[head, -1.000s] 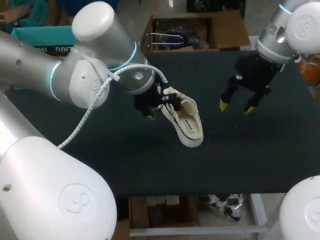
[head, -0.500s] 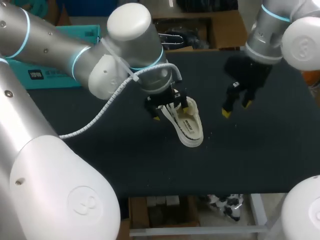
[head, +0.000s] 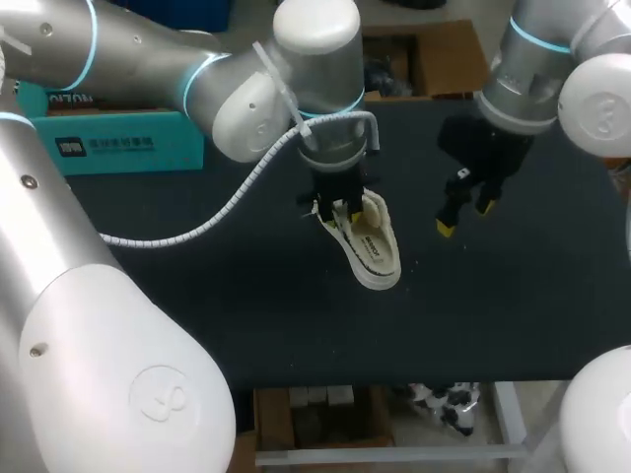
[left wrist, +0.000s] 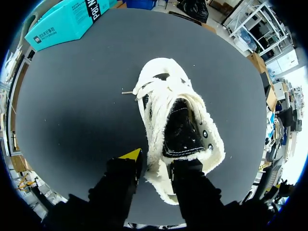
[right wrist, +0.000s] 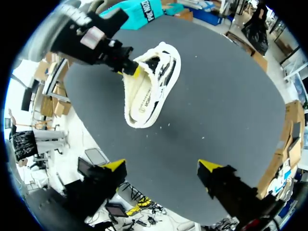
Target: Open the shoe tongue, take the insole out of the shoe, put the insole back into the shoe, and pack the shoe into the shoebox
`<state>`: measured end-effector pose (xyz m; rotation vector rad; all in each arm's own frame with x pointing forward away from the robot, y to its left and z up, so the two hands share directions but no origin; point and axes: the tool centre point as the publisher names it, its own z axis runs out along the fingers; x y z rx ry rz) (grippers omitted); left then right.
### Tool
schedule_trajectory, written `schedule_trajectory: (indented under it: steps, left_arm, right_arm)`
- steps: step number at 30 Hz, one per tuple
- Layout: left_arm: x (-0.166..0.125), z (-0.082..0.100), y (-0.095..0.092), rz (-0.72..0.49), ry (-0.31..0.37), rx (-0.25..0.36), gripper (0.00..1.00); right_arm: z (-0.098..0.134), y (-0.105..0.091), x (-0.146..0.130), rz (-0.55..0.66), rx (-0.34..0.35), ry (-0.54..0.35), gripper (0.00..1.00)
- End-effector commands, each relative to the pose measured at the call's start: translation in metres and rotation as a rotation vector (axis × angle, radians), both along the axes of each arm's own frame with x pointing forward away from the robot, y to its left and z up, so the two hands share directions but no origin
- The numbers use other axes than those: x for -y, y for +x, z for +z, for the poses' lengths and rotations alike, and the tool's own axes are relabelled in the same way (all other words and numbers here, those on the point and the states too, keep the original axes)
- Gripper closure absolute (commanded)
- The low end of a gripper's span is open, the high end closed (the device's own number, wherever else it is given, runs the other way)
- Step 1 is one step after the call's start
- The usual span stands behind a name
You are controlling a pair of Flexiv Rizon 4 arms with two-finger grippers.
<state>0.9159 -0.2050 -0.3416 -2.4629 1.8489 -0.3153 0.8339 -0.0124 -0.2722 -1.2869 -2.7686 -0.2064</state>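
Note:
A cream shoe [head: 370, 246] with a fleecy collar and white laces stands upright on the black table [head: 197, 286], its printed insole facing up. In the left wrist view its dark inside [left wrist: 180, 132] shows. My left gripper [head: 338, 209] stands over the front of the shoe's opening. One finger is outside the shoe's side wall, the other inside, and the left gripper [left wrist: 159, 161] is closing on that wall. My right gripper [head: 464, 216] hangs open to the shoe's right with nothing between its fingers [right wrist: 115, 166]. The teal shoebox [head: 118, 138] lies closed at the back left.
The black table top [right wrist: 226, 96] spreads wide to the front and right of the shoe [right wrist: 149, 91]. The left arm's white cable [head: 227, 212] hangs over the table's left part. The teal shoebox [left wrist: 67, 21] is beyond the shoe's toe end.
My left arm swung right and turned over the front of the shoe's opening, and its fingers are closing on the side wall. The right gripper turned a little and stayed open.

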Motion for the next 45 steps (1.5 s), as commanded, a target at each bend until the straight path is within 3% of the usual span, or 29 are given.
schedule_trajectory:
  steps: [1, 8, 13, 18, 24, 29, 32, 39, 45]
  left_arm:
    - [0.005, -0.005, 0.006, 0.019, 0.083, -0.03, 1.0]
    - [0.001, 0.0, 0.002, 0.033, 0.046, -0.007, 1.0]
    - [-0.007, 0.007, -0.004, -0.039, 0.009, 0.053, 1.0]
    - [-0.012, 0.018, -0.008, -0.181, -0.039, 0.117, 1.0]
    - [-0.024, 0.034, -0.005, -0.371, -0.022, 0.197, 1.0]
    - [-0.033, 0.046, -0.006, -0.535, -0.066, 0.267, 1.0]
    - [-0.039, 0.053, -0.008, -0.624, -0.076, 0.305, 1.0]
    - [-0.053, 0.069, -0.013, -0.761, -0.081, 0.366, 1.0]
    - [-0.069, 0.091, -0.014, -0.892, -0.06, 0.414, 1.0]
  right_arm:
    - [0.001, 0.0, 0.0, 0.0, -0.001, -0.003, 0.0]
    - [0.001, 0.0, 0.0, 0.0, -0.001, -0.003, 0.0]
    - [0.001, 0.0, 0.0, 0.0, -0.001, -0.003, 0.0]
    - [0.01, 0.005, -0.005, 0.21, 0.056, -0.095, 0.0]
    - [0.019, 0.004, -0.002, 0.451, 0.109, -0.177, 0.0]
    - [0.022, 0.008, 0.003, 0.586, 0.115, -0.197, 0.0]
    - [0.024, 0.008, 0.009, 0.695, 0.169, -0.188, 0.0]
    - [0.026, 0.016, 0.028, 0.779, 0.146, -0.115, 0.0]
    - [0.026, 0.016, 0.028, 0.779, 0.146, -0.115, 0.0]
